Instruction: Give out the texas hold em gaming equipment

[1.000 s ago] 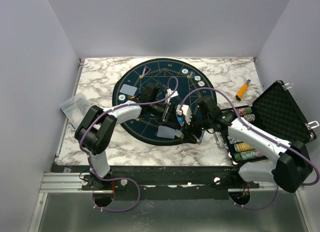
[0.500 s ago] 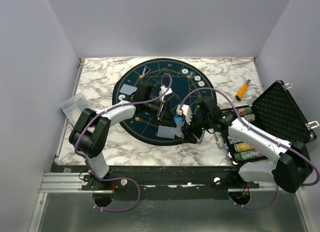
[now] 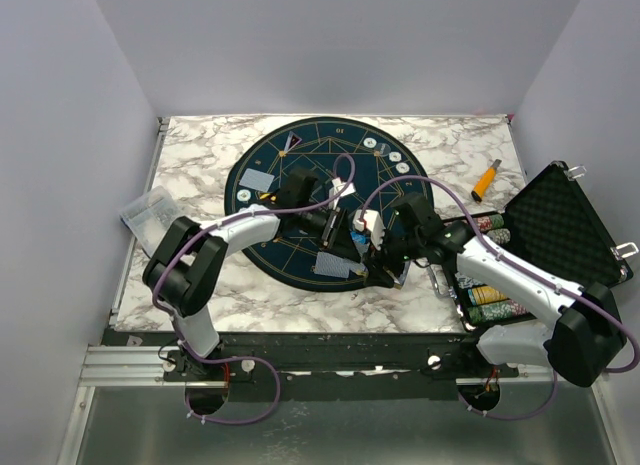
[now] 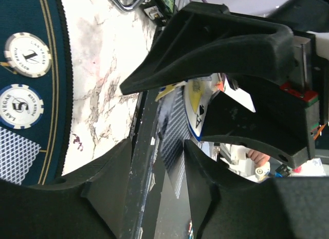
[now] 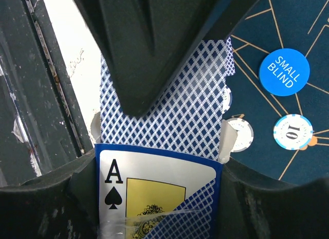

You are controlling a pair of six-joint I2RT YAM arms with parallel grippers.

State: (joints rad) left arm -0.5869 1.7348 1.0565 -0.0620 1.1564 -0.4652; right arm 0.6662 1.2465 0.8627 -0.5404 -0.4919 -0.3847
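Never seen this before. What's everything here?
round felt mat: one, dark teal with gold lines, centre of marble tabletop.
small round poker chips: several, whitish, mat's far-right rim.
round "small blind" disc: one, blue, on mat.
face-down playing cards: at least two, blue-grey backs, on mat.
cardboard card box: one, blue, ace-of-spades print, in right claw.
orange-handled tool: one, far right.
foam-lined case: one, black, open, right edge; coloured chip stacks inside.
clear plastic box: one, left edge.
left claw: black, at the box's cards.
right claw: black, clamped on box.
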